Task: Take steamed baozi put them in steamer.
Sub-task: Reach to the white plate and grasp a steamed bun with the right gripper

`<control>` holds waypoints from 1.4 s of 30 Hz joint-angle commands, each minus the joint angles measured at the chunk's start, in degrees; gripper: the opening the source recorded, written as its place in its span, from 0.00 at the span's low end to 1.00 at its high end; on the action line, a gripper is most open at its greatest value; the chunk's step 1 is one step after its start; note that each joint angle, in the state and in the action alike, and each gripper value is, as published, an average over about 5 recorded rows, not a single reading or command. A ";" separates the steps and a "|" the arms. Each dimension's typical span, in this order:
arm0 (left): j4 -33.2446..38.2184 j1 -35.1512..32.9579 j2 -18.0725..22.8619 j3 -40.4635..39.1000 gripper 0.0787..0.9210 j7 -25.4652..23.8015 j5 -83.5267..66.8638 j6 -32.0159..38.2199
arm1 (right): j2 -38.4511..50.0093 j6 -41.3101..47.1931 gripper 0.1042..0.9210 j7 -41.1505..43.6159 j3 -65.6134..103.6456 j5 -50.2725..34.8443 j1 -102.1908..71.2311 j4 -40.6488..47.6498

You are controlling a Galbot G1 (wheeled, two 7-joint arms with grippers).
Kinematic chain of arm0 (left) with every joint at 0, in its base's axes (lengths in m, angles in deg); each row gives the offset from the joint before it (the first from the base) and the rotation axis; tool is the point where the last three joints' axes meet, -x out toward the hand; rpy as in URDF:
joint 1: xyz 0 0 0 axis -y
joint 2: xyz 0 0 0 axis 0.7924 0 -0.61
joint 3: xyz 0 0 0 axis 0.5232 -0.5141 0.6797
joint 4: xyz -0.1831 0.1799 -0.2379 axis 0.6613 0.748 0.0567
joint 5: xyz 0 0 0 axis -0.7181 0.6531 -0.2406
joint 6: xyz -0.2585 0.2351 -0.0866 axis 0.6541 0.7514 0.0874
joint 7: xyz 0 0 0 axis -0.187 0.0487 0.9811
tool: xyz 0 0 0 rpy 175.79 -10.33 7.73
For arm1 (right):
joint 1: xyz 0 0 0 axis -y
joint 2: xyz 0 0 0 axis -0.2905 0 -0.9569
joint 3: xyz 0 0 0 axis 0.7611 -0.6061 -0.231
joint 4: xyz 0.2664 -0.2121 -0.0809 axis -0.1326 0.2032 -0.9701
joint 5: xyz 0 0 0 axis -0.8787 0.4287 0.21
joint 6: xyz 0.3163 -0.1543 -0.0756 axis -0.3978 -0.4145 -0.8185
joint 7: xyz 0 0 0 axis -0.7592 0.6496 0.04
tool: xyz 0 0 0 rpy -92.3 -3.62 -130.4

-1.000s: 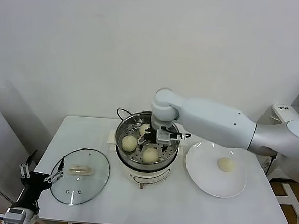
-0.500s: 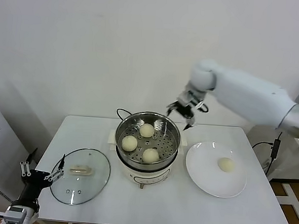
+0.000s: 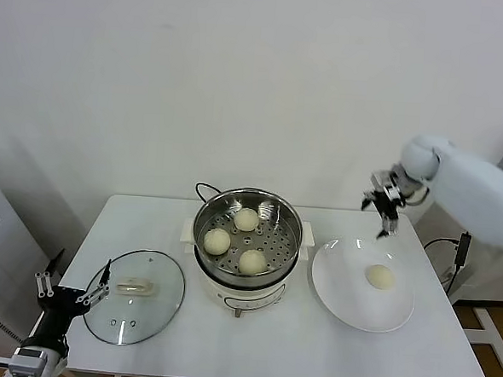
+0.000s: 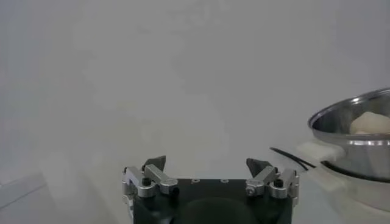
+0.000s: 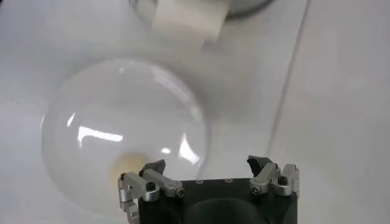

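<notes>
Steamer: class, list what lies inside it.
Three baozi sit apart on the perforated floor of the steamer. Anything below that floor is hidden by the metal basket.

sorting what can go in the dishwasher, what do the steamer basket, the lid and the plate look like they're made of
Steamer: looks like polished stainless steel; shiny, mirror-like wall and perforated floor, on a white base, probably plastic.
Lid: seems clear glass; the table shows through it, with a pale handle.
Plate: glossy white, likely ceramic or melamine; the look alone cannot settle which.
</notes>
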 commanded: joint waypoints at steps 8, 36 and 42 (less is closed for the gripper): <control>0.20 -0.97 0.44 -0.04 0.88 0.45 0.94 0.07 | 1.90 2.28 0.88 -1.62 13.70 7.75 -18.02 4.33; 1.00 -1.42 1.04 -0.71 0.88 0.38 2.19 0.05 | -3.03 0.80 0.46 -4.44 15.37 7.86 -17.10 10.09; 1.37 -1.48 0.69 -0.07 0.88 0.33 1.98 -0.04 | -1.51 2.61 0.25 -3.28 2.78 -4.01 -4.46 4.29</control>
